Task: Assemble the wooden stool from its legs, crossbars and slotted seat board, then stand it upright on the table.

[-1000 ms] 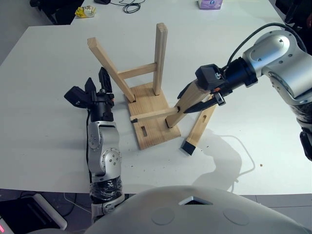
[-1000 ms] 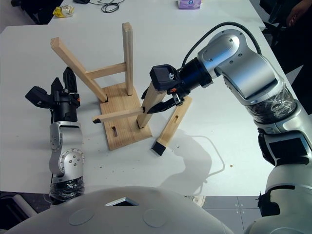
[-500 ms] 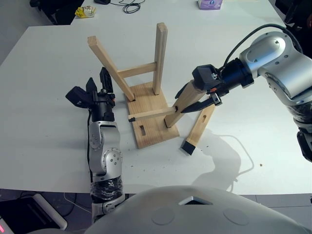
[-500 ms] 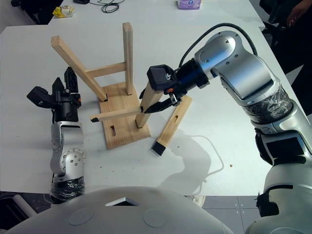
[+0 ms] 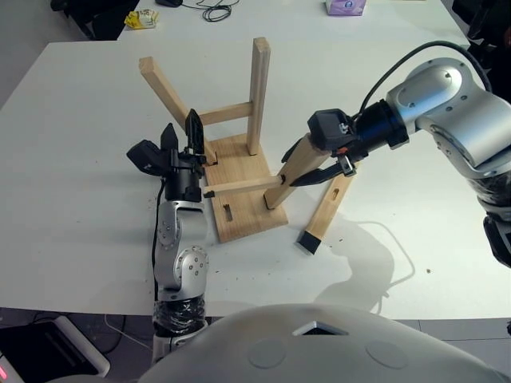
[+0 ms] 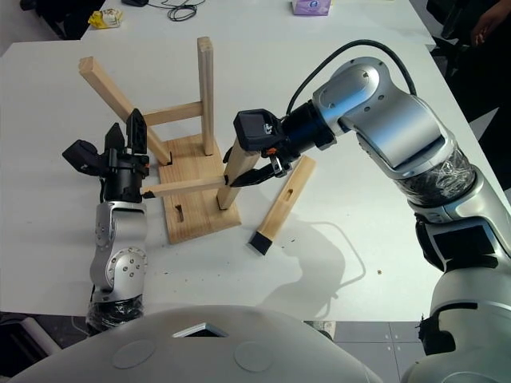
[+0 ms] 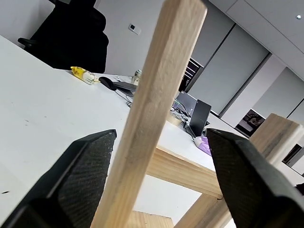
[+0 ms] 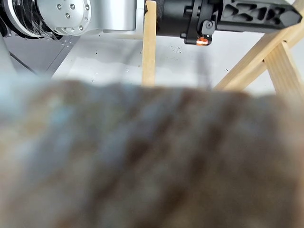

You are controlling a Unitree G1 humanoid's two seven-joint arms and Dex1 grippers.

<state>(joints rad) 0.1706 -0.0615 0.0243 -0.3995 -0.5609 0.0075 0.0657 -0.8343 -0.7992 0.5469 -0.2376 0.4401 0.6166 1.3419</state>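
The right hand (image 5: 308,169) is pinched across the flat faces of a leg (image 5: 294,169), which leans with its foot end on the seat board (image 5: 254,217). A thin crossbar (image 5: 239,186) runs from that leg toward the left hand (image 5: 182,140). That hand's fingers are spread either side of the slanting leg (image 5: 172,97) of the far pair and are clear of the wood. The board lies flat on the table (image 5: 80,199) with one loose leg (image 5: 327,209) just beside it. The timber looks light and stiff, though planed faces may slip in hard fingers. I judge the dry joints loose, so each leg is best held low and square, near its slot.
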